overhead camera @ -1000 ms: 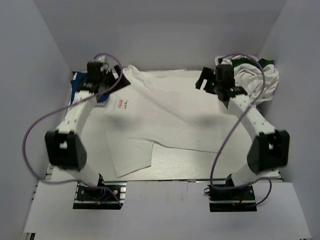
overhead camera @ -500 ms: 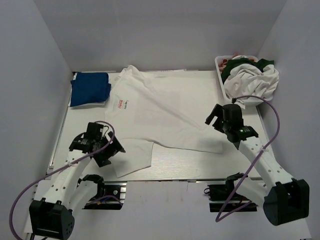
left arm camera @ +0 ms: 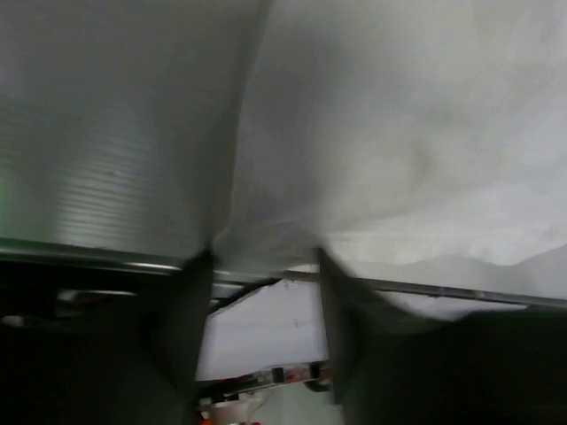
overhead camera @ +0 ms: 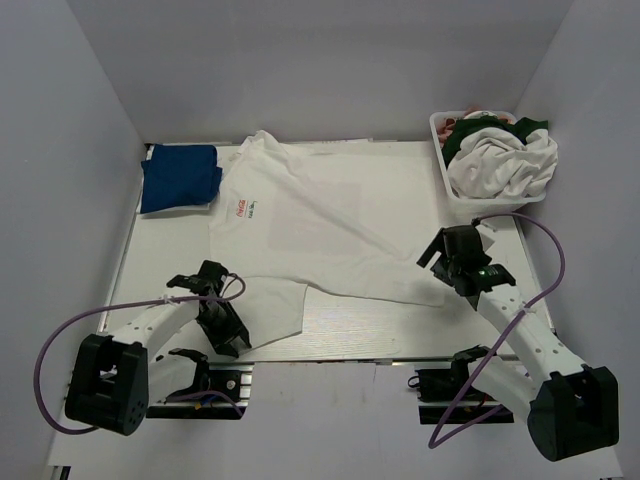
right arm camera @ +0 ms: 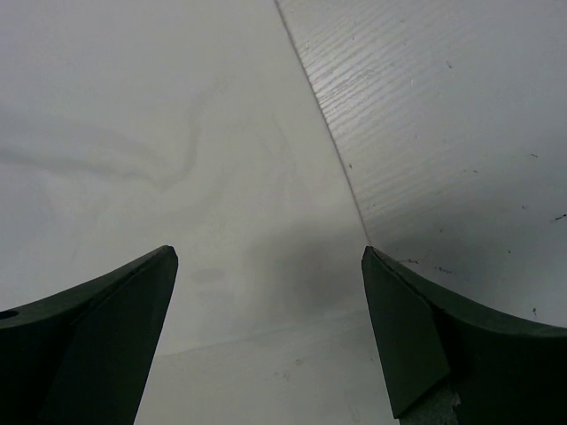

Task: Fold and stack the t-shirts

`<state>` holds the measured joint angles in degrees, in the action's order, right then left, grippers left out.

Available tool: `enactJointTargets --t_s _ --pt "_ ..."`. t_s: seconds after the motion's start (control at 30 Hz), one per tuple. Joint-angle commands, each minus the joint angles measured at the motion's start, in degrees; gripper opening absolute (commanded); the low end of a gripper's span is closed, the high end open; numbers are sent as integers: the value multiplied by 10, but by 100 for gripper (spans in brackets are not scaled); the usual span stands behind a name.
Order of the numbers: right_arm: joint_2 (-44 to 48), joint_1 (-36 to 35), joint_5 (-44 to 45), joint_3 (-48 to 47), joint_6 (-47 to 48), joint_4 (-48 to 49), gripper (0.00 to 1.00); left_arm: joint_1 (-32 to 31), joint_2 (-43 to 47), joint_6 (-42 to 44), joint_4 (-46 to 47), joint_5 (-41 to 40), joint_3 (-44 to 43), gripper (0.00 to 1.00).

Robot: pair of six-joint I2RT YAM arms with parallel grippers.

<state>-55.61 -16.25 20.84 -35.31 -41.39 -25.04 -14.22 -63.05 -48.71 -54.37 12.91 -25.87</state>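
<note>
- Across the middle of the desk (overhead camera: pixel 400 325), seen from above, a large white t-shirt (overhead camera: pixel 330 215) lies spread out flat, with shallow creases running slantwise over it.
- A small red chest print (overhead camera: pixel 241 208) shows on its left part, and one flap of the cloth reaches down to the near edge of the desk on the left.
- At the far left corner, a royal-blue t-shirt (overhead camera: pixel 180 178) lies folded, just beside the white shirt.
- At the far right corner stands a white basket (overhead camera: pixel 438 150) heaped with crumpled shirts: a white one (overhead camera: pixel 505 165) on top, dark green cloth (overhead camera: pixel 530 127) behind it, and a little reddish cloth at the back rim.
- The left tool (overhead camera: pixel 222 322) is low at the near left corner of the white shirt, right at the desk's front edge.
- From the left wrist camera, this tool (left arm camera: pixel 264 261) has its two dark fingers (left arm camera: pixel 188 310) standing apart, with the bunched hem of the white shirt between their tips; they are not pressed together on the cloth.
- The right tool (overhead camera: pixel 437 258) hangs over the right-hand tip of the white shirt, near the middle right of the desk.
- From the right wrist camera, that tool (right arm camera: pixel 267 252) is spread wide and holds nothing; smooth white cloth fills the view below it on the left, and bare ribbed desk shows on the right.
</note>
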Motion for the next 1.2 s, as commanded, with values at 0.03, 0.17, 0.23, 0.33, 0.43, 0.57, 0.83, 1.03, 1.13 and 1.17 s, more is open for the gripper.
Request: enactJointTargets --t_s 0.03,0.17,0.23,0.33,0.43,0.57,0.83,1.03,1.13,1.17 --pt "0 3 4 10 0 -23 91 -9 -16 -18 73 -16 6 39" --pt "12 4 24 35 -9 -62 91 -14 -16 -18 85 -5 6 0" --pt "14 4 18 50 -19 -70 91 -14 -16 -13 105 16 6 0" --pt "-3 3 -12 60 -24 -78 91 -19 -16 -7 124 34 -3 0" --pt "-28 2 -40 64 -26 -77 83 -20 -16 10 124 40 -31 0" --pt "-58 4 -59 72 -23 -42 80 -20 -9 24 133 46 -62 0" --pt "-123 2 -78 58 -19 5 3 -20 -9 47 179 60 -129 0" --pt "-104 3 -70 26 -14 5 0 -14 -21 52 249 49 -194 0" --pt "-117 3 -72 -12 -12 12 0 -6 -50 52 285 56 -226 0" --pt "-121 3 -72 -19 -14 16 0 -6 -61 52 285 56 -238 0"
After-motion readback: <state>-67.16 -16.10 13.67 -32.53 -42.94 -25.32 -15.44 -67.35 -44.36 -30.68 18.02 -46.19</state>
